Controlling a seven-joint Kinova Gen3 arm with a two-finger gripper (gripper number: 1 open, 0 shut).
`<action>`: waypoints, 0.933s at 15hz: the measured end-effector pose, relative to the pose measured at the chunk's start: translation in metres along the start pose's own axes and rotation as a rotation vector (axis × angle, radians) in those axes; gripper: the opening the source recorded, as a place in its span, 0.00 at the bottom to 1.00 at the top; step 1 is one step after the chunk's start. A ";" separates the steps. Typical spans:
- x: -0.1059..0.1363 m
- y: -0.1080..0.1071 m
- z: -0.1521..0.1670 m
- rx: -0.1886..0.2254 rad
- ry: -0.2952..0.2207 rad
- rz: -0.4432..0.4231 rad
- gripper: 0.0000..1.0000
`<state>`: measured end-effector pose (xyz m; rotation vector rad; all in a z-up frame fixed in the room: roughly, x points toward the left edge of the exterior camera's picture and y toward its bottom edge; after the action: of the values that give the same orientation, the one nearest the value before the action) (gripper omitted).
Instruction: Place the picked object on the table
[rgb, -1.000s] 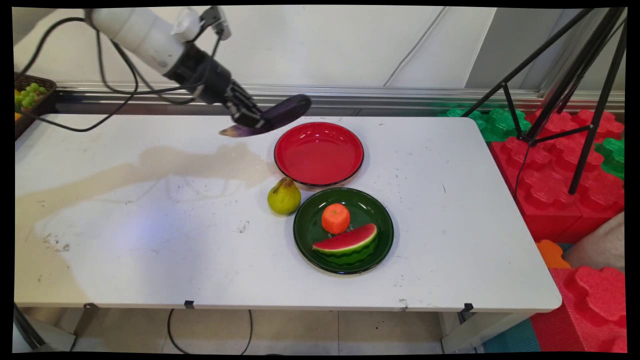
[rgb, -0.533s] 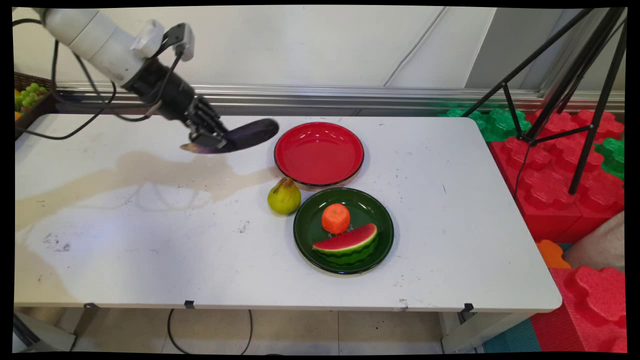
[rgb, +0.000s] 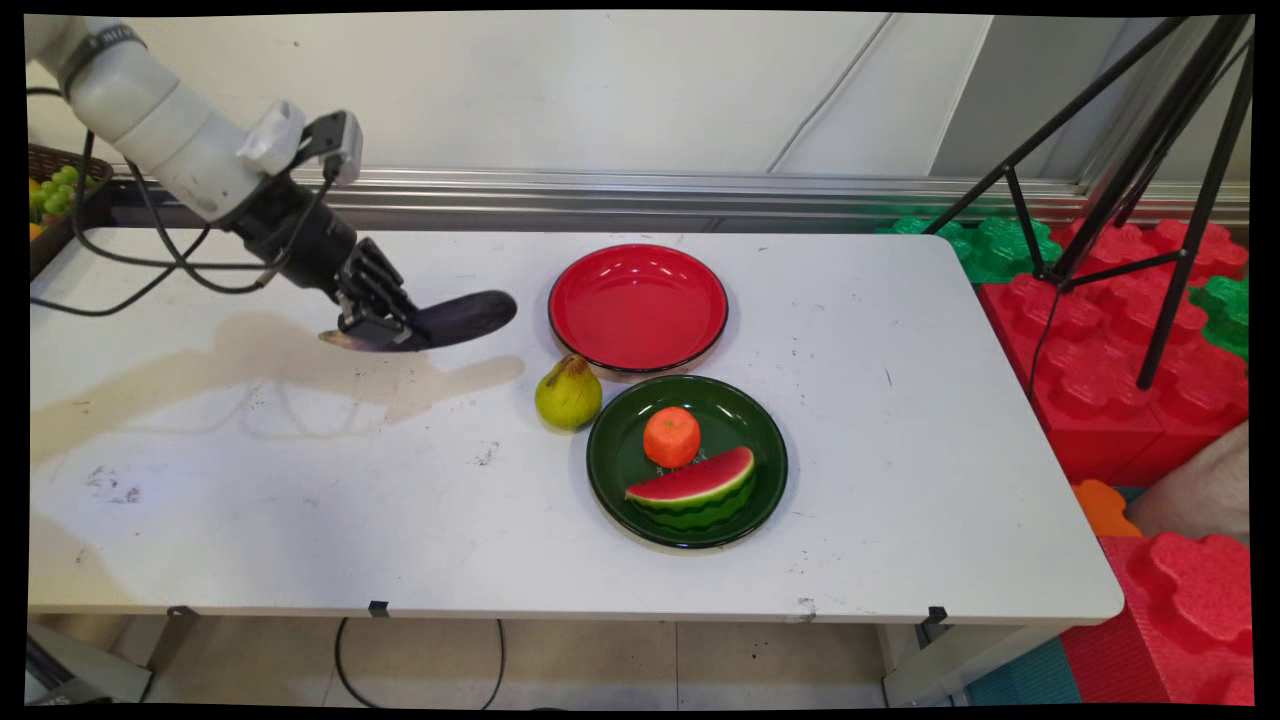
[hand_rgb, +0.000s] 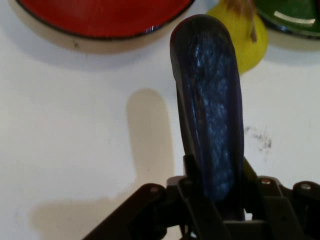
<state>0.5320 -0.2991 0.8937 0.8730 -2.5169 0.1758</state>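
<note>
My gripper (rgb: 375, 328) is shut on a dark purple eggplant (rgb: 455, 318), held lengthwise well above the white table (rgb: 300, 500), left of the red plate (rgb: 637, 306). In the hand view the eggplant (hand_rgb: 210, 115) runs up from between the fingers of my gripper (hand_rgb: 215, 200), its tip pointing toward the red plate (hand_rgb: 100, 17) and the pear (hand_rgb: 247, 35). A yellow-green pear (rgb: 568, 393) stands on the table beside the green plate (rgb: 745, 420), which carries an orange (rgb: 671, 436) and a watermelon slice (rgb: 694, 488).
A basket with green grapes (rgb: 55, 190) sits at the table's far left corner. Red and green foam blocks (rgb: 1130, 330) and a black tripod (rgb: 1170, 150) stand to the right of the table. A green plate's rim (hand_rgb: 295, 17) shows in the hand view's top right.
The arm has carried the eggplant leftward and down, from beside the red plate's far rim to still well above the table well left of the plate.
</note>
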 end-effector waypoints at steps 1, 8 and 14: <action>-0.004 -0.001 0.005 0.002 -0.008 -0.008 0.00; -0.029 -0.011 0.046 0.013 -0.064 -0.091 0.00; -0.038 -0.018 0.073 0.017 -0.073 -0.142 1.00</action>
<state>0.5407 -0.3121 0.8110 1.0796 -2.5112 0.1214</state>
